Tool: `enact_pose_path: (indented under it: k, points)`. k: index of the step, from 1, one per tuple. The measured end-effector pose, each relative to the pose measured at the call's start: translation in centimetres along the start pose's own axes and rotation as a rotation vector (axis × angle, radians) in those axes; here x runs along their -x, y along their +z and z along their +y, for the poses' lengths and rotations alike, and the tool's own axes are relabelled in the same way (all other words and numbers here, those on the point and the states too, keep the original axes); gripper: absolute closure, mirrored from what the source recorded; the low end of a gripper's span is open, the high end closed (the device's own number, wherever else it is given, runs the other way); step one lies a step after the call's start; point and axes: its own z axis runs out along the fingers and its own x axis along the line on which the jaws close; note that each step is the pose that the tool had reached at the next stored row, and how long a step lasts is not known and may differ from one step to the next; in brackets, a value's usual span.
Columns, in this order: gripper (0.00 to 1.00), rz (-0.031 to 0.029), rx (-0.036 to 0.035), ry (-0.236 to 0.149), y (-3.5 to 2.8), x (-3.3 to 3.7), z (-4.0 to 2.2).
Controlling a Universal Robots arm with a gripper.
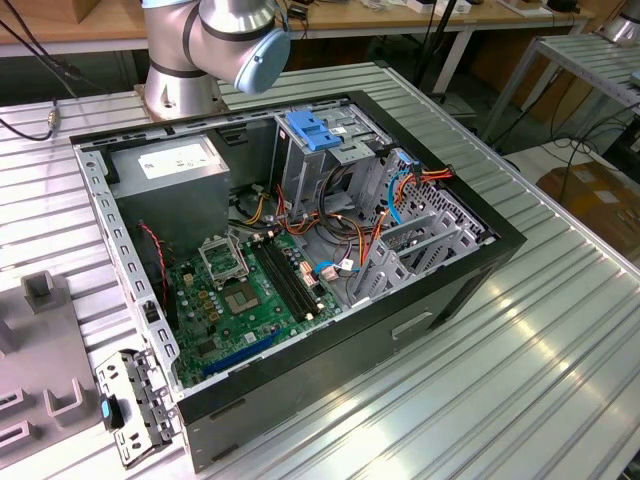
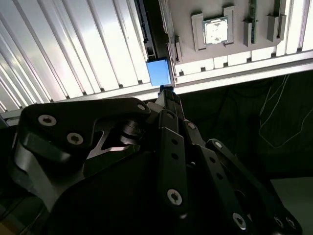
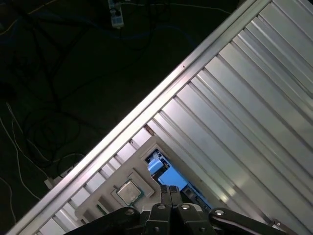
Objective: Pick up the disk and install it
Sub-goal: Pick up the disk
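1. At the exterior view's left, a grey fixture tray [image 1: 45, 350] sits on the ribbed aluminium table [image 1: 520, 380]. In both wrist views it carries a processor chip [image 2: 215, 30] [image 3: 128, 192].
2. In the part of the tray outside the exterior view, what I take to be the disk [image 1: 138, 405] lies flat, with its blue carrier end [image 1: 110, 412] showing. It is outside the computer case, so it is not yet installed.
3. The gripper [image 2: 168, 94] [image 3: 169, 188] hangs high over that part of the tray. In both wrist views its tip lines up with the blue carrier end [image 2: 159, 72] [image 3: 168, 176], well above it and not touching. The jaws appear closed together, with nothing between them.
4. By my judgement, the step in hand is the approach to the pick. A grasp from here would call for parting the jaws and coming down squarely over the disk's edges.
5. Further right stands the open computer case [image 1: 330, 370], holding the motherboard [image 1: 240, 290], a grey power supply [image 1: 170, 190] and a drive cage [image 1: 310, 170]. A light-blue latch plate [image 1: 312, 130] tops the cage, which looks like the likely seat for the disk.
6. Loose cables [image 1: 400, 190] crowd the case's right end.
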Motion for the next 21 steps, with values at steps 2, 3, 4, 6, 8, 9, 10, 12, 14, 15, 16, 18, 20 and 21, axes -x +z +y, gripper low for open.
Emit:
enact_pose_path:
  k: [2, 3, 4, 6, 8, 9, 10, 12, 14, 15, 16, 18, 20, 21]
  points:
    - [0.89, 0.0013, 0.0004, -0.028, 0.00, 0.00, 0.00]
    - [0.89, 0.0022, 0.0007, -0.045, 0.00, 0.00, 0.00]
    - [0.89, 0.0030, 0.0010, -0.061, 0.00, 0.00, 0.00]
    - [0.89, 0.0067, 0.0022, -0.133, 0.00, 0.00, 0.00]
    - [0.89, 0.0089, 0.0029, -0.177, 0.00, 0.00, 0.00]
    - [0.89, 0.0101, 0.0033, -0.201, 0.00, 0.00, 0.00]
    - [0.89, 0.0109, 0.0035, -0.218, 0.00, 0.00, 0.00]
    - [0.89, 0.0131, 0.0042, -0.262, 0.01, 0.00, 0.00]
    - [0.89, 0.0153, 0.0049, -0.305, 0.01, 0.00, 0.00]
    - [0.89, 0.0166, 0.0054, -0.330, 0.00, 0.00, 0.00]
    - [0.89, 0.0175, 0.0056, -0.348, 0.01, 0.00, 0.00]
    - [0.89, 0.0211, 0.0068, -0.422, 0.01, 0.00, 0.00]
    - [0.89, 0.0246, 0.0079, -0.490, 0.01, 0.00, 0.00]
    - [0.89, 0.0254, 0.0082, -0.508, 0.01, 0.00, 0.00]
